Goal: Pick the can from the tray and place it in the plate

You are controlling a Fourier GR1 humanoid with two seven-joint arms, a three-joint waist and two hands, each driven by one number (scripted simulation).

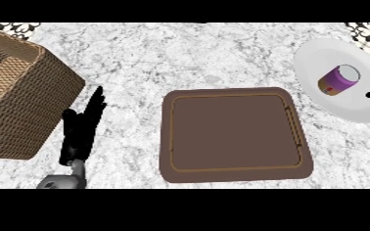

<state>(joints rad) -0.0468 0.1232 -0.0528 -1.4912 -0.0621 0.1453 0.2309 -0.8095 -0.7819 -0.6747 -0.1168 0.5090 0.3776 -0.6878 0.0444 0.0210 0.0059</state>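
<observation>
as the head view looks steeply down on the grey-veined marble counter (180, 54), the can (338, 79) sits on the white plate (348, 108) at the right side, with part of the plate cut off by the view's edge. the can has a purple body, a pale top end pointing up and to the right, and a brownish lower end. it rests on the upper half of the plate, well inside the rim. whether it stands upright or lies tilted on its side cannot be told from this angle.

the brown tray (231, 132) lies in the middle of the counter, a rounded square with a thin lighter line running just inside its rim. it is apart from the plate, with a strip of marble between them, and nothing is on its flat bottom.

a woven wicker basket (33, 103) fills the left edge, its near corner pointing toward the tray.

between the basket and the tray, low in the view, the left hand (78, 132) rests open with its black fingers straight and pointing upward, just beside the basket's wall and touching nothing that can be seen. its grey forearm (61, 180) comes in from the lower edge. the hand is well apart from the can and from the plate.

of the right hand, only a black fingertip shows in this view, at the right edge over the plate.
</observation>
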